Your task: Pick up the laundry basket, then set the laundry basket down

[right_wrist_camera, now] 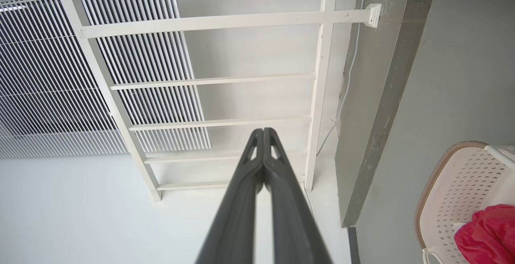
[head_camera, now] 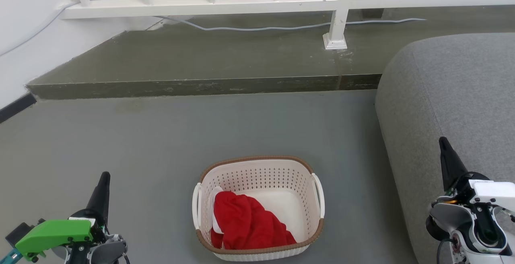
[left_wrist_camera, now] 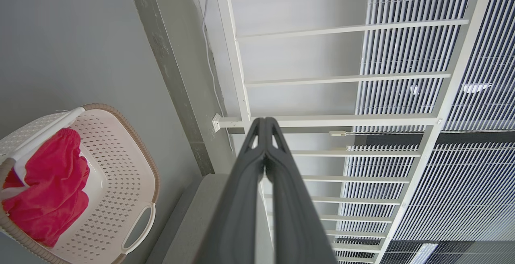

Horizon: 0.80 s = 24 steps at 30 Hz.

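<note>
Head view: laundry basket [head_camera: 261, 175] on the floor [head_camera: 141, 143], red cloth [head_camera: 245, 219] inside, midway between left gripper [head_camera: 104, 177] and right gripper [head_camera: 443, 143], both pinched closed, empty, well apart from it; best to open both and lower evenly onto the side handles [head_camera: 320, 195].

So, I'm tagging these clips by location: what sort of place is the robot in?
Probably a home-style living area, maybe a mock-up: a grey sofa beside a laundry basket holding a red cloth, on a grey floor, with a white railing along a raised concrete step behind.
</note>
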Available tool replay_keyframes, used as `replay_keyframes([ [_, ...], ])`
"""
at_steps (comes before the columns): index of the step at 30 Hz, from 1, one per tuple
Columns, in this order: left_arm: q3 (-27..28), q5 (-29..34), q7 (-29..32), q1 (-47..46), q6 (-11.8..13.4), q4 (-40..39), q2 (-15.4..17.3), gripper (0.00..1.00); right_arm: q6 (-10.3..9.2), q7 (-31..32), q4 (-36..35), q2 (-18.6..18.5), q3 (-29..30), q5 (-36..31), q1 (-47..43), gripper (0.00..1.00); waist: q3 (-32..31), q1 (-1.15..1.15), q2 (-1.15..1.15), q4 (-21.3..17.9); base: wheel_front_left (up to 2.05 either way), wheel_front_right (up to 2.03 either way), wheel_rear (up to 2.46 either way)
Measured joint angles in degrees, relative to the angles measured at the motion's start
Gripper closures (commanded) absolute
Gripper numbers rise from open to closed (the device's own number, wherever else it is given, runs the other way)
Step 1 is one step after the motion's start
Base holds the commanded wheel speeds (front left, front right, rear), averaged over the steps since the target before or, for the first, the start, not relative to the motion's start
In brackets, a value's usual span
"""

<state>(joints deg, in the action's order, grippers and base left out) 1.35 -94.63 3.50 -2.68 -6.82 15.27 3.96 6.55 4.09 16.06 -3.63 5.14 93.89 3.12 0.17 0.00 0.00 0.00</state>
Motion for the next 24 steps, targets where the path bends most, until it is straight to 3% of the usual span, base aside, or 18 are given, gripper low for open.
replay_keyframes([
  [24,0.09,0.00,0.07,-0.02,-0.05,0.57,0.00,1.00,0.00,0.00,0.08,0.00,0.05,0.00,0.00,1.00,-0.02,0.00,0.00,0.00,0.00,0.00,0.00],
])
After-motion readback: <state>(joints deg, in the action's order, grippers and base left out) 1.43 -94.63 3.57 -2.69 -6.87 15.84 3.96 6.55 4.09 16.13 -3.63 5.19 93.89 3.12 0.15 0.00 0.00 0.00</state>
